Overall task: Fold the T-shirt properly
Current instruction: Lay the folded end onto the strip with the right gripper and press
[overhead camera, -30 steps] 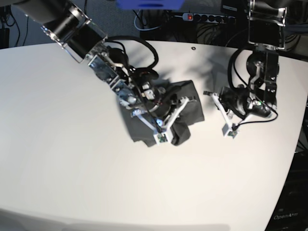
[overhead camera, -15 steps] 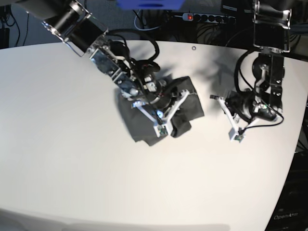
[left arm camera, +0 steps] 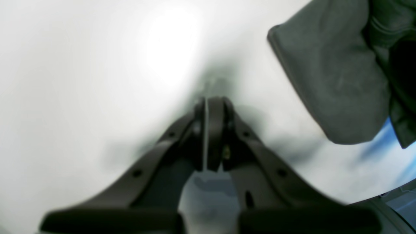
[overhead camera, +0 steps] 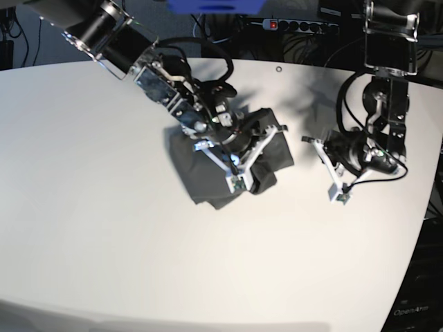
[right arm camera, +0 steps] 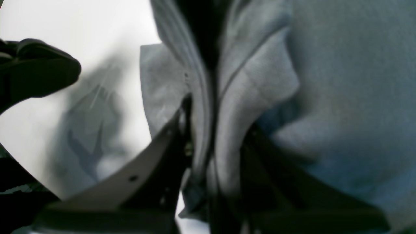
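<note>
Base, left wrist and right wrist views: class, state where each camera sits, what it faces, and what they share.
Base: high, facing down at the table; both arms show.
Left wrist: behind the shut left gripper, facing bare table.
Right wrist: behind the right gripper, shut on the T-shirt.
Shared: the T-shirt shows in all three views.

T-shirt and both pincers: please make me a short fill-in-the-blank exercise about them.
1. The right pincer grips a fold of the ____.
2. The left pincer is shut and holds ____.
3. The T-shirt lies on a ____ table.
4. The T-shirt's colour is dark ____.

Missing words: T-shirt; nothing; white; grey
</note>
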Tool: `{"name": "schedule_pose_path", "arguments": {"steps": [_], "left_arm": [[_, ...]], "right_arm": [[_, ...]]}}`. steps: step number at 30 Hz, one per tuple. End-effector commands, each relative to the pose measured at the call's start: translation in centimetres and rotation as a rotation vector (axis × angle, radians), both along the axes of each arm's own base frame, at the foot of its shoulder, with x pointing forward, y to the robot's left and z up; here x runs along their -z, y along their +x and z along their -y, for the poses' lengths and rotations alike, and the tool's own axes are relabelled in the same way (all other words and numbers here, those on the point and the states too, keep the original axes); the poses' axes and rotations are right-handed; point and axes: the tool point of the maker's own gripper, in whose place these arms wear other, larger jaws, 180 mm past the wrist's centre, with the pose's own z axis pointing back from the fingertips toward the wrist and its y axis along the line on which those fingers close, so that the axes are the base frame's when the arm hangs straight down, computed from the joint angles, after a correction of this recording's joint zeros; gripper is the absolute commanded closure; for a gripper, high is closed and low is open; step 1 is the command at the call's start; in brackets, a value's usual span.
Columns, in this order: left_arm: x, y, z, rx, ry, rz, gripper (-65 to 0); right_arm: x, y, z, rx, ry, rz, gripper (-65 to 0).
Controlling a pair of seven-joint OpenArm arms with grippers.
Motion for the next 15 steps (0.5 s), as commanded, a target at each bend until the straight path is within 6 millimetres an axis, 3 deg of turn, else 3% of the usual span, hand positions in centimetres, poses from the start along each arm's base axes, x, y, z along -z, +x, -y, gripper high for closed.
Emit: {"name": "schedule_pose_path", "arguments": {"steps": [1,3,9,15], "left_arm": [[-1.18,1.06,-0.14,0.004,0.001,0.043,-1.9],[-1.17,1.06,-0.08,0.004,0.000,0.043,-1.9],[-1.18,1.07,0.03,0.011,-0.002,0.045,-1.9],[-1.20,0.96,0.19,0.080,0.010,0.050,-1.9]], "right_arm": [[-1.03,0.54,-0.45,-0.002,0.026,0.021,-1.2],[-1.01,0.53,-0.44,-0.002,0.024,0.021,-4.4],[-0.98,0.48,-0.44,-0.002,0.024,0.020,-24.5],[-1.01,0.52,-0.43,-0.001,0.026,0.019,-28.9]]}}
